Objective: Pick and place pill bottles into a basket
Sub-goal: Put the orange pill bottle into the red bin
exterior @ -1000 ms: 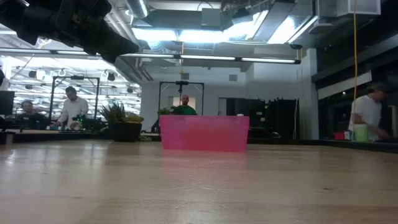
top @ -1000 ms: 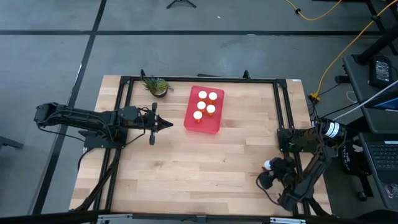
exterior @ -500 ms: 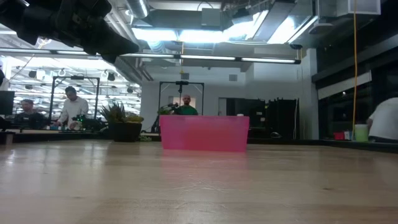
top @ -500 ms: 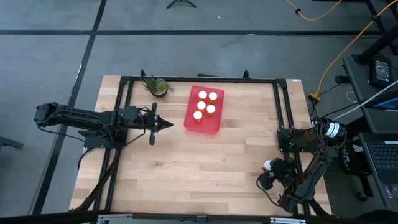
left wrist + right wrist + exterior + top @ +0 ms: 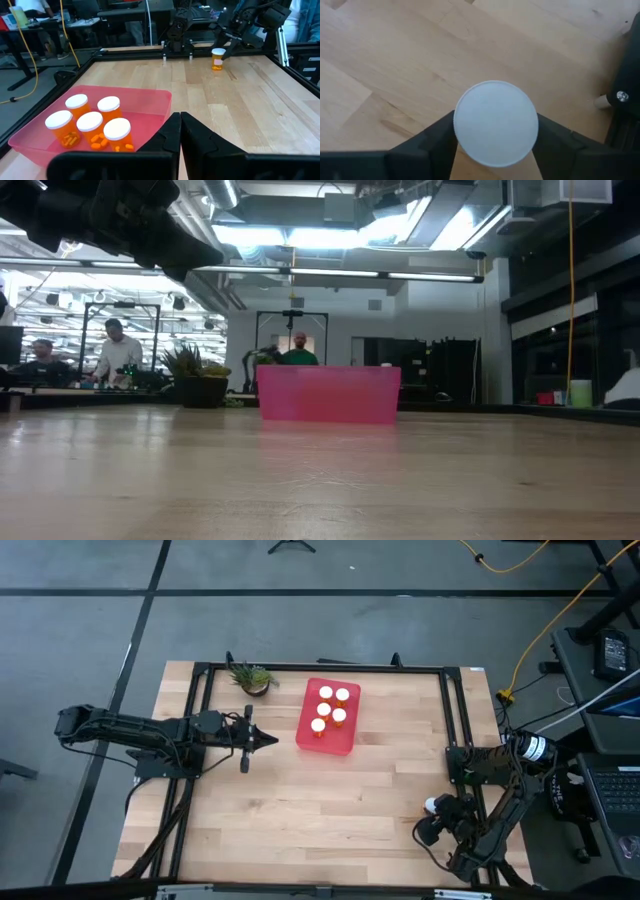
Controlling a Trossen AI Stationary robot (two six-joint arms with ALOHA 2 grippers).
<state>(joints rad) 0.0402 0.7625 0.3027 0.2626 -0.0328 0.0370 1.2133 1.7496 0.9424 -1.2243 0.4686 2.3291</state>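
A flat red basket [image 5: 338, 743] sits at the table's far middle and holds several orange pill bottles [image 5: 330, 706] with white caps, standing upright [image 5: 92, 124]. One more pill bottle [image 5: 430, 805] stands near the table's near right corner, its cap [image 5: 495, 110] between the fingers of my right gripper [image 5: 496, 131]. My left gripper [image 5: 272, 740] hovers shut just left of the basket, its tips [image 5: 180, 118] above the basket's rim [image 5: 150, 93], touching nothing. My right gripper has one finger [image 5: 440, 135] on each side of the lone pill bottle, at the round white cap's edge [image 5: 460, 125]. The fingers slant down from above. The cap hides the contact lower down. The bottle [image 5: 218, 59] stands upright with its base on the table.
A small green potted plant [image 5: 252, 678] stands left of the basket at the far edge. A black metal frame [image 5: 320, 667] borders the tabletop. Bare wood [image 5: 320, 810] lies between the basket and the near edge. People move in the room behind [image 5: 115, 350].
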